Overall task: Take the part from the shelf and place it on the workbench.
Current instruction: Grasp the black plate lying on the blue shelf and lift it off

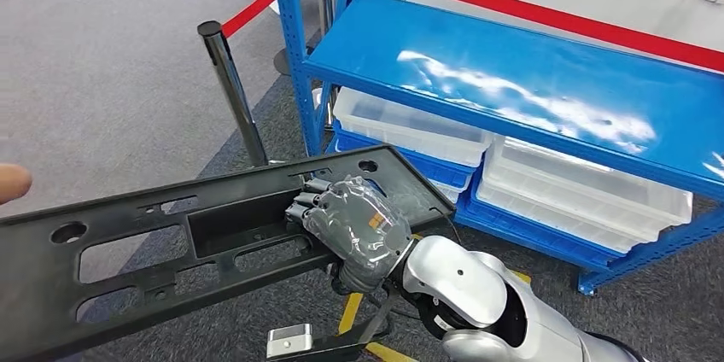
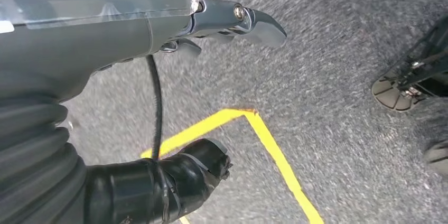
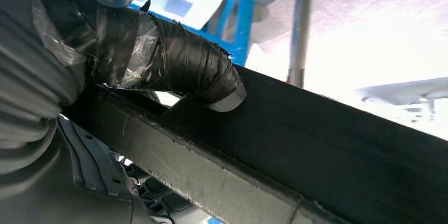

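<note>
Grey carpet, blue shelf; right hand fingers clamped on black part; left hand fingers apart

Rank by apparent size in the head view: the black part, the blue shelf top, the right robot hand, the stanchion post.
1-2. Blue shelf top and black part: look alike; the part's nearness makes it unsure.
3. Right robot hand.
4. Stanchion post.

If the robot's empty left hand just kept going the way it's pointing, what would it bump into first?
Probably the grey carpet floor. In the left wrist view the left hand hangs with fingers apart, nothing between it and the carpet. The yellow floor line lies off to one side. Depth is unclear.
</note>
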Available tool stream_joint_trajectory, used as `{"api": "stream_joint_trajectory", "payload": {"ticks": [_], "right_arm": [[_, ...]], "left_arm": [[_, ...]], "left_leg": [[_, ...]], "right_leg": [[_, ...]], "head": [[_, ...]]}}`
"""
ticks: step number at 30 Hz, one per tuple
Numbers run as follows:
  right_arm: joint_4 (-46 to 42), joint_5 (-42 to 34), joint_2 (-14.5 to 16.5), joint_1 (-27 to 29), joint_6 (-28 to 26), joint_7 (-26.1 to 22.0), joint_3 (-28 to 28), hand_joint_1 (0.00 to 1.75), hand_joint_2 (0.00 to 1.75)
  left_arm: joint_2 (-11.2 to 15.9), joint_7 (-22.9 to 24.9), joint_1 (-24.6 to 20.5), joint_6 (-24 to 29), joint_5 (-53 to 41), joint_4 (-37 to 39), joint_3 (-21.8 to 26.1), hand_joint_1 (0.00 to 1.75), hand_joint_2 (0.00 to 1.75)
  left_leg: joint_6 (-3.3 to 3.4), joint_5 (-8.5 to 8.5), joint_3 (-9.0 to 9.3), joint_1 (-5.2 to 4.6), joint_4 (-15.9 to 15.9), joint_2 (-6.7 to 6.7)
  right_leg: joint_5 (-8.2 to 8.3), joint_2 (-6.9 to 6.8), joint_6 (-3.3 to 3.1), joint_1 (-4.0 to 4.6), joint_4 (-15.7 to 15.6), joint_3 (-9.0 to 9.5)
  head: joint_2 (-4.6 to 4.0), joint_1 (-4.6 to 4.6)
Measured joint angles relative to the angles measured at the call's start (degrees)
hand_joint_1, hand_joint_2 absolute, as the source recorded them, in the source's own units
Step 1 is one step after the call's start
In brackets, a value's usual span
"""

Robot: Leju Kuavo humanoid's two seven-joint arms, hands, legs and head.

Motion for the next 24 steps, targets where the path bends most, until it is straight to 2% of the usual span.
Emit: {"api": "stream_joint_trajectory", "payload": {"ticks": [1, 3, 4, 5, 7, 8, 9, 11, 12, 13, 14, 15, 16, 17, 18, 19, 20, 22, 23, 24], "right_arm": [[0.01, -0.01, 0.05, -0.13, 0.01, 0.06, 0.08, 1.75, 1.75], [-0.04, -0.02, 0.18, -0.51, 0.04, 0.22, 0.14, 1.75, 1.75], [-0.06, -0.03, 0.26, -0.68, 0.06, 0.34, 0.18, 1.75, 1.75], [-0.08, -0.04, 0.30, -0.80, 0.09, 0.44, 0.23, 1.75, 1.75], [-0.09, -0.10, 0.48, -1.05, 0.16, 0.60, 0.42, 1.75, 1.75], [-0.10, -0.15, 0.63, -1.18, 0.22, 0.65, 0.51, 1.75, 1.75], [-0.14, -0.23, 0.79, -1.32, 0.29, 0.70, 0.56, 1.75, 1.75], [-0.22, -0.36, 0.96, -1.49, 0.48, 0.79, 0.62, 1.75, 1.75], [-0.26, -0.39, 0.97, -1.54, 0.57, 0.86, 0.66, 1.75, 1.75], [-0.26, -0.40, 0.97, -1.55, 0.65, 0.95, 0.69, 1.75, 1.75], [-0.25, -0.43, 0.97, -1.57, 0.73, 1.03, 0.73, 1.75, 1.75], [-0.25, -0.48, 0.97, -1.61, 0.79, 1.09, 0.78, 1.75, 1.75], [-0.25, -0.53, 0.99, -1.68, 0.85, 1.12, 0.83, 1.75, 1.75], [-0.26, -0.60, 1.08, -1.78, 0.90, 1.15, 0.87, 1.75, 1.75], [-0.31, -0.63, 1.18, -1.89, 0.93, 1.21, 0.90, 1.75, 1.75], [-0.38, -0.67, 1.30, -2.05, 0.98, 1.30, 0.92, 1.75, 1.75], [-0.44, -0.73, 1.41, -2.23, 1.03, 1.41, 0.93, 1.75, 1.75], [-0.51, -0.85, 1.57, -2.48, 1.11, 1.64, 1.01, 1.75, 1.75], [-0.50, -0.90, 1.62, -2.54, 1.13, 1.73, 1.07, 1.75, 1.75], [-0.50, -0.95, 1.66, -2.58, 1.13, 1.81, 1.13, 1.75, 1.75]], "left_arm": [[-0.04, 0.03, -0.05, -0.06, -0.01, 0.00, 0.01, 0.00, 1.75], [-0.09, 0.14, -0.19, -0.19, -0.02, 0.00, 0.04, 0.00, 1.75], [-0.09, 0.20, -0.25, -0.26, -0.02, 0.00, 0.09, 0.00, 1.75], [-0.10, 0.25, -0.26, -0.32, -0.03, 0.00, 0.14, 0.00, 1.75], [-0.10, 0.28, -0.05, -0.46, -0.02, 0.04, 0.22, 0.00, 1.75], [-0.14, 0.26, 0.02, -0.53, -0.03, 0.06, 0.25, 0.00, 1.75], [-0.14, 0.23, -0.02, -0.60, -0.05, 0.08, 0.29, 0.00, 1.75], [-0.06, 0.17, -0.28, -0.68, -0.12, 0.09, 0.40, 0.00, 1.75], [-0.03, 0.15, -0.43, -0.71, -0.15, 0.09, 0.44, 0.00, 1.75], [-0.02, 0.13, -0.52, -0.74, -0.17, 0.09, 0.46, 0.00, 1.75], [-0.05, 0.11, -0.62, -0.76, -0.17, 0.09, 0.48, 0.00, 1.75], [-0.09, 0.10, -0.71, -0.79, -0.17, 0.09, 0.51, 0.00, 1.75], [-0.10, 0.11, -0.77, -0.80, -0.17, 0.08, 0.59, 0.00, 1.75], [-0.09, 0.15, -0.82, -0.82, -0.17, 0.06, 0.68, 0.00, 1.75], [-0.03, 0.18, -0.85, -0.86, -0.17, 0.04, 0.78, 0.00, 1.75], [0.02, 0.21, -0.89, -0.92, -0.19, 0.03, 0.84, 0.00, 1.75], [0.08, 0.24, -0.91, -1.01, -0.25, 0.02, 0.88, 0.00, 1.75], [0.14, 0.34, -0.80, -1.17, -0.46, 0.03, 0.98, 0.00, 1.75], [0.15, 0.39, -0.70, -1.24, -0.60, 0.03, 1.09, 0.00, 1.75], [0.17, 0.45, -0.68, -1.29, -0.72, 0.04, 1.21, 0.00, 1.75]], "left_leg": [[-0.07, 0.35, -0.57, -0.14, 0.25, -0.85], [-0.35, 0.99, -1.63, -0.34, 0.76, -2.28], [-0.61, 1.42, -2.07, -0.31, 0.92, -2.94], [-0.93, 1.94, -2.47, -0.21, 0.89, -3.58], [-1.66, 2.85, -3.12, -0.11, 0.58, -4.77], [-2.02, 2.41, -3.55, -0.22, 0.85, -4.19], [-2.42, 1.00, -4.18, -0.31, 2.05, -2.96], [-3.28, -4.16, -5.99, -0.06, 7.86, 0.38], [-3.71, -6.48, -6.89, 0.24, 11.66, 1.27], [-4.05, -7.66, -7.37, 0.53, 14.82, 1.69], [-4.33, -7.45, -7.14, 0.78, 16.56, 1.88], [-4.52, -6.17, -6.00, 0.96, 16.54, 2.04], [-4.58, -4.52, -3.84, 1.08, 14.61, 2.43], [-4.48, -3.53, -0.79, 1.06, 11.20, 3.49], [-4.22, -3.46, 2.48, 0.82, 6.96, 4.77], [-3.74, -3.95, 4.99, 0.50, 3.35, 5.86], [-3.17, -4.52, 6.38, 0.12, 0.83, 6.51], [-1.89, -4.10, 6.18, -0.30, -0.87, 5.72], [-1.35, -3.38, 5.74, -0.30, -1.19, 5.18], [-0.77, -2.59, 5.23, -0.20, -1.50, 4.66]], "right_leg": [[1.65, 0.63, -0.58, 0.24, -3.30, 2.48], [3.34, 3.16, -1.65, 0.48, -10.60, 7.05], [3.57, 4.14, -1.91, 0.52, -12.90, 8.23], [3.48, 4.54, -2.02, 0.57, -13.92, 8.57], [4.26, 3.16, -2.08, 0.42, -14.59, 8.24], [4.77, 2.34, -2.26, 0.28, -14.91, 7.99], [5.33, 1.44, -2.51, 0.10, -15.21, 7.64], [6.23, -0.23, -2.86, 0.09, -15.36, 6.74], [6.56, -1.18, -2.90, 0.14, -15.22, 6.17], [6.86, -2.09, -2.85, 0.19, -14.98, 5.54], [7.12, -2.99, -2.77, 0.22, -14.68, 4.86], [7.36, -3.86, -2.68, 0.25, -14.29, 4.13], [7.57, -4.63, -2.55, 0.29, -13.91, 3.45], [7.77, -5.33, -2.40, 0.35, -13.55, 2.91], [7.96, -5.95, -2.21, 0.42, -13.26, 2.51], [8.25, -6.59, -1.91, 0.47, -13.12, 2.28], [8.61, -7.28, -1.59, 0.45, -13.13, 2.15], [9.36, -8.48, -0.87, 0.34, -13.33, 1.90], [9.16, -8.06, -0.55, 0.18, -13.23, 1.75], [7.83, -6.54, -0.30, 0.07, -12.37, 1.41]], "head": [[0.00, -0.01], [0.00, -0.03], [0.00, -0.04], [0.00, -0.03], [0.00, 0.02], [0.00, -0.13], [0.00, -0.30], [0.00, -0.65], [0.00, -0.67], [0.00, -0.67], [0.00, -0.68], [0.00, -0.68], [0.00, -0.68], [0.00, -0.69], [0.00, -0.68], [0.00, -0.67], [0.00, -0.66], [0.00, -0.64], [0.00, -0.64], [0.00, -0.61]]}}
